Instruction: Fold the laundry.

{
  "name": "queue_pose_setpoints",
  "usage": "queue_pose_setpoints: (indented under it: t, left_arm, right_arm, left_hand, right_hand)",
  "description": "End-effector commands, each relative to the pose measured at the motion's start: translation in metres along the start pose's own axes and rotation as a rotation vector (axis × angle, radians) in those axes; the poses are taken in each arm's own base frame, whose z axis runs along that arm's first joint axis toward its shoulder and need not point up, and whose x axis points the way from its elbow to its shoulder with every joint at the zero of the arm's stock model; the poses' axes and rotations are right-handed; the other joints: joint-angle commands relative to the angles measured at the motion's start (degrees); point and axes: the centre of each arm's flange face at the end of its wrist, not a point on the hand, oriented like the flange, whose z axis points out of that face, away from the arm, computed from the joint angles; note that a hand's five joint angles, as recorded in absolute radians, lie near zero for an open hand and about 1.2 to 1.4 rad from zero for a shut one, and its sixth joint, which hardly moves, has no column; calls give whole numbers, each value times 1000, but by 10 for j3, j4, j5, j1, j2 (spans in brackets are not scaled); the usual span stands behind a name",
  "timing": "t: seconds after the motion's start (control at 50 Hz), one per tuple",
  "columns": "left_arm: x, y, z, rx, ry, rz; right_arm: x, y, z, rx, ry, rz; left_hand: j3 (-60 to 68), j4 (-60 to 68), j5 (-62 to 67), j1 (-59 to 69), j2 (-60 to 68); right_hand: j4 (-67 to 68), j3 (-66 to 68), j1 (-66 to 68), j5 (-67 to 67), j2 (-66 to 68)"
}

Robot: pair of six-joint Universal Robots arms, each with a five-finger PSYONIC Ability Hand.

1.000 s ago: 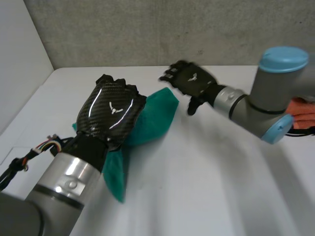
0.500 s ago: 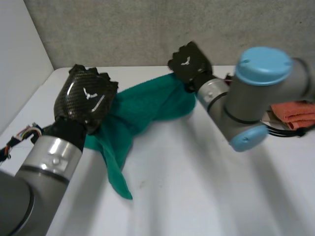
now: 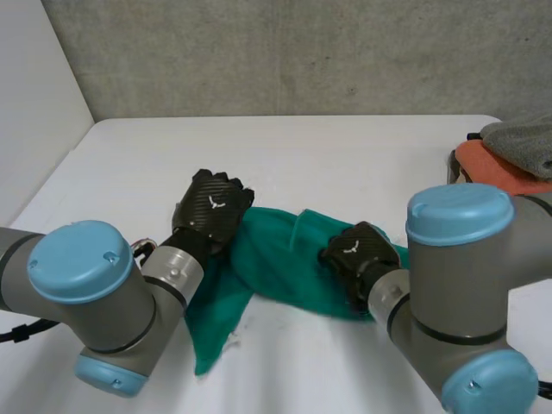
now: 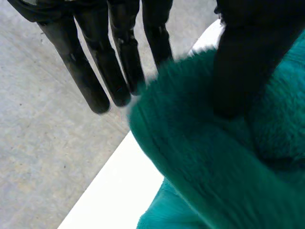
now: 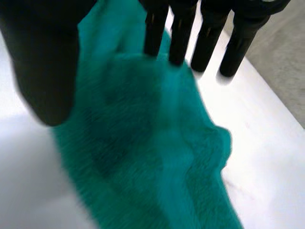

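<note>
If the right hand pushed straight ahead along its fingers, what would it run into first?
Most likely the green cloth: the right hand is open over it, fingertips aimed at its raised fold. Beyond lies bare table. Height above the cloth is unclear.

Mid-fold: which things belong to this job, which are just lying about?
In the job: green towel on the white table; left hand at one end; right hand at the other end.
Lying about: orange cloth at the table's right edge; grey cloth on top of it.
</note>
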Motion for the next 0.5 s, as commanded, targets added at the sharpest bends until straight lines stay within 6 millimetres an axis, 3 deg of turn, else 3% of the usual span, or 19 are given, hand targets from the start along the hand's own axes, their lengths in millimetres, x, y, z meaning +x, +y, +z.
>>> queue_pose_setpoints:
  t: [0.02, 0.04, 0.12, 0.26, 0.4, 0.5]
  left_arm:
    - [-23, -33, -23, -11, -14, -44]
    - [-28, -41, -30, -18, -12, -87]
    - [-42, -57, -47, -35, -25, -251]
    - [-81, -51, -62, -101, -143, -510]
    - [-96, -16, -71, -248, -230, -709]
    - [-100, 13, -73, -339, -285, -821]
  right_arm:
    - [52, -18, 14, 66, 125, 71]
    - [65, -27, 10, 98, 149, 68]
    - [82, -45, 0, 160, 139, 18]
    - [92, -67, -6, 234, 42, -100]
    - [76, -66, 32, 329, -137, -207]
    - [56, -49, 66, 337, -226, -293]
  left_hand:
    - [-127, -124, -124, -99, -124]
    - [-171, -168, -168, -142, -168]
    - [-246, -244, -244, -218, -244]
    - [-250, -247, -247, -222, -248]
    - [-250, -247, -247, -222, -248]
    - [-240, -237, -237, -211, -237]
  right_hand:
    - [-229, -231, -224, -223, -220]
    - [-229, -231, -224, -223, -220]
    - [-229, -231, -224, -223, -220]
    - [-229, -231, -224, -223, -220]
    - [-216, -218, -211, -210, -208]
    - [-186, -188, -181, -180, -177]
